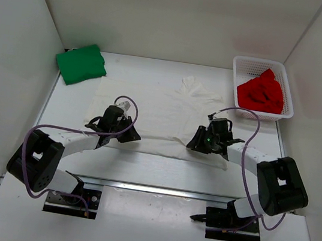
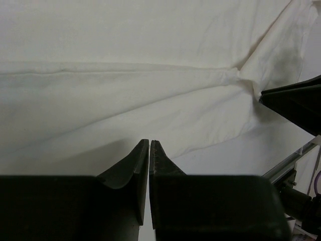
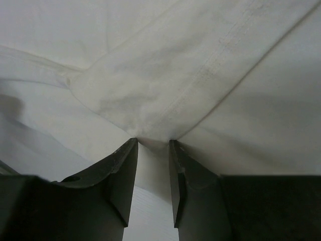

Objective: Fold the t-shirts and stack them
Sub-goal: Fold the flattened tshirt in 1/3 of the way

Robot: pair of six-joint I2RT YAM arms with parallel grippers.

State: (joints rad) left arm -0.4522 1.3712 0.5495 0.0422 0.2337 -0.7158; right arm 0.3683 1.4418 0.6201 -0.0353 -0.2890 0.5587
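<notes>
Three shirts: the white shirt [image 1: 155,116] lies spread mid-surface [image 1: 159,170], the green [image 1: 81,64] sits folded far left, and the red [image 1: 262,93] is in the basket [image 1: 242,63]. Before you fold, take the white one's near hem evenly at both ends. Your left tool [image 2: 150,141] is pressed together at the hem; I cannot tell whether it holds cloth. Your right tool [image 3: 153,143] stands apart, with a corner of cloth at its tips. Both arms reach low, elbows outward.

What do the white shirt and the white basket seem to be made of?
Large white t-shirt: soft matte cloth, probably cotton; it wrinkles and shows a stitched hem. White mesh basket: likely rigid plastic; moulded grid walls.
</notes>
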